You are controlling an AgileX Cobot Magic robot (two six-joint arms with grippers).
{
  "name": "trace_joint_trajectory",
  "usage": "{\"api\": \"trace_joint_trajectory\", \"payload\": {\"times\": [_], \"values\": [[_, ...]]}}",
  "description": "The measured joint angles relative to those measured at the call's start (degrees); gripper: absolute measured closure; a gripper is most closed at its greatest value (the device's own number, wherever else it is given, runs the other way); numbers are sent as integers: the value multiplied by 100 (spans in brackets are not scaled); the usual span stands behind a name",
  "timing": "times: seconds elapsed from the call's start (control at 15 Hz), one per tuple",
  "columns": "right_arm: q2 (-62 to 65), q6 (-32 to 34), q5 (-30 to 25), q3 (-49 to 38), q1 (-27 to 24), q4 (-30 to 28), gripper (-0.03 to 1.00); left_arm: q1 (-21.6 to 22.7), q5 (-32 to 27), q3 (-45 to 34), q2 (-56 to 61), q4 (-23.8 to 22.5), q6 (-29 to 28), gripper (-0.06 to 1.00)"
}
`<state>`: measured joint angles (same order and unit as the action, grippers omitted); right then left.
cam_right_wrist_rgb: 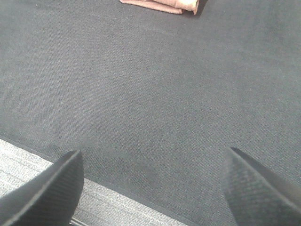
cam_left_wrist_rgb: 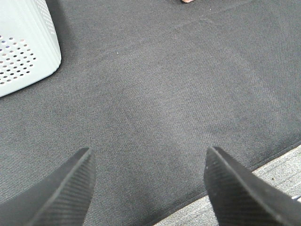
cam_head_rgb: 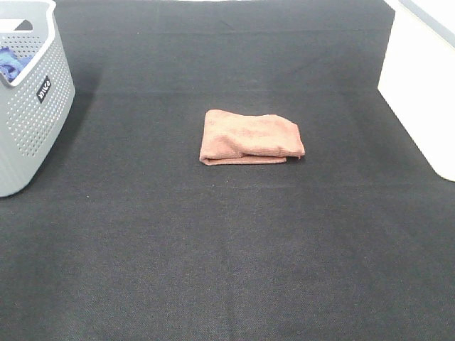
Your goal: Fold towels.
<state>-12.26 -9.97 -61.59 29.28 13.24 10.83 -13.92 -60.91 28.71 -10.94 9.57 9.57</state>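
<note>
A salmon-pink towel (cam_head_rgb: 249, 138) lies folded into a small rectangle in the middle of the black mat (cam_head_rgb: 227, 249). An edge of it shows in the right wrist view (cam_right_wrist_rgb: 162, 5) and a tiny corner in the left wrist view (cam_left_wrist_rgb: 188, 1). Neither arm shows in the exterior high view. My left gripper (cam_left_wrist_rgb: 148, 181) is open and empty over the mat near its front edge. My right gripper (cam_right_wrist_rgb: 153, 183) is open and empty, also over the mat's front edge, well short of the towel.
A grey perforated laundry basket (cam_head_rgb: 28, 106) stands at the back left with a blue cloth (cam_head_rgb: 13, 62) inside; it also shows in the left wrist view (cam_left_wrist_rgb: 23, 47). A white bin (cam_head_rgb: 423, 92) stands at the back right. The mat's front border meets grey table (cam_right_wrist_rgb: 28, 165).
</note>
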Motion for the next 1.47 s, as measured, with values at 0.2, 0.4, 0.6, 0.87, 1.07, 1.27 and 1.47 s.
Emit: {"api": "trace_joint_trajectory", "payload": {"times": [0.2, 0.4, 0.6, 0.87, 1.07, 1.27, 1.47], "values": [[0, -17, 0, 0, 0, 0, 21, 0, 0, 0, 0, 281, 344, 30], [0, -17, 0, 0, 0, 0, 21, 0, 0, 0, 0, 350, 424, 30], [0, -23, 6, 0, 0, 0, 21, 0, 0, 0, 0, 350, 424, 30], [0, -34, 6, 0, -178, 29, 21, 0, 0, 0, 0, 350, 424, 30], [29, -34, 6, 0, -751, 40, 21, 355, -6, 0, 23, 355, 430, 30], [458, -34, 11, 0, -922, 109, 21, 1089, -6, 0, 498, 355, 430, 30], [980, -34, 6, 0, -922, 189, 21, 1272, -6, 0, 1100, 355, 430, 30]]}}
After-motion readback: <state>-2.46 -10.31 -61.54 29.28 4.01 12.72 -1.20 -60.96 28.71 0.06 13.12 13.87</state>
